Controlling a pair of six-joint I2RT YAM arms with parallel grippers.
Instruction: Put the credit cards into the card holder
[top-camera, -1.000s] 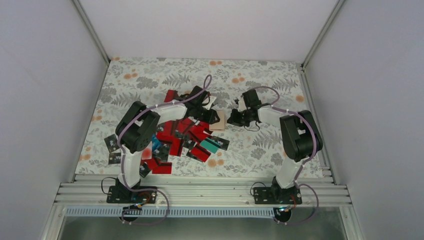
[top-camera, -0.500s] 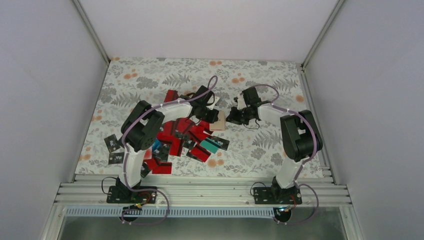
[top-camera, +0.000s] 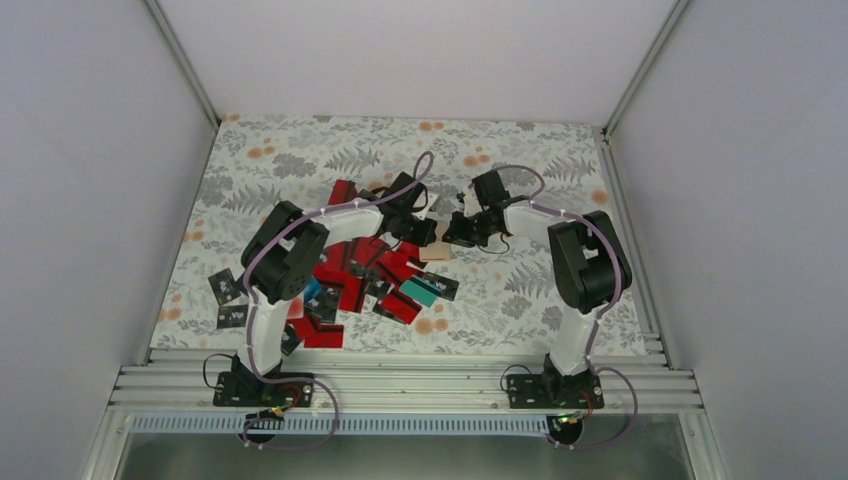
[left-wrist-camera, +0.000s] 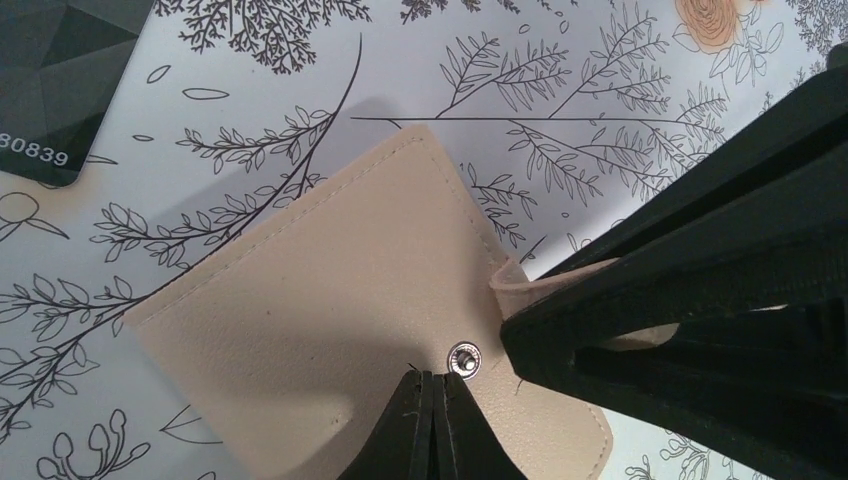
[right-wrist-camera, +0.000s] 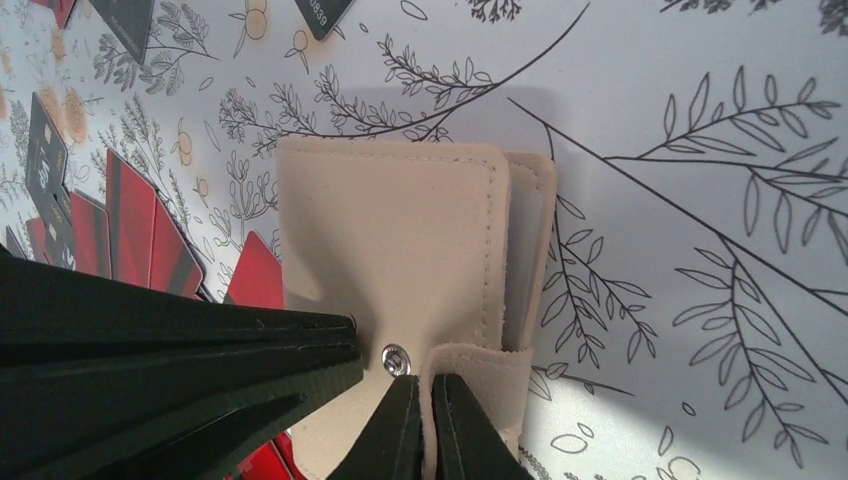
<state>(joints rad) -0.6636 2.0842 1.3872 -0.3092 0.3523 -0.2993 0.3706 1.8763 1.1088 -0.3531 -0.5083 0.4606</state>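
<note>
The tan card holder (top-camera: 436, 243) lies closed on the floral mat, just right of the pile of mostly red credit cards (top-camera: 350, 275). In the left wrist view my left gripper (left-wrist-camera: 432, 380) is shut, with its tips pressed on the holder's cover (left-wrist-camera: 320, 300) beside the metal snap (left-wrist-camera: 462, 359). In the right wrist view my right gripper (right-wrist-camera: 425, 388) is shut on the holder's strap tab (right-wrist-camera: 480, 365), which is lifted off the snap (right-wrist-camera: 396, 358). Both grippers meet over the holder in the top view, the left gripper (top-camera: 416, 230) on its left and the right gripper (top-camera: 452, 236) on its right.
A teal card (top-camera: 420, 292) and black cards (top-camera: 226, 288) lie at the pile's edges. A black card (left-wrist-camera: 50, 90) lies close to the holder on the far side. Red cards (right-wrist-camera: 130, 225) lie beside the holder. Enclosure walls surround the mat.
My right gripper has moved slightly left, staying closed. My left arm shifted slightly right, its tips staying on the holder.
</note>
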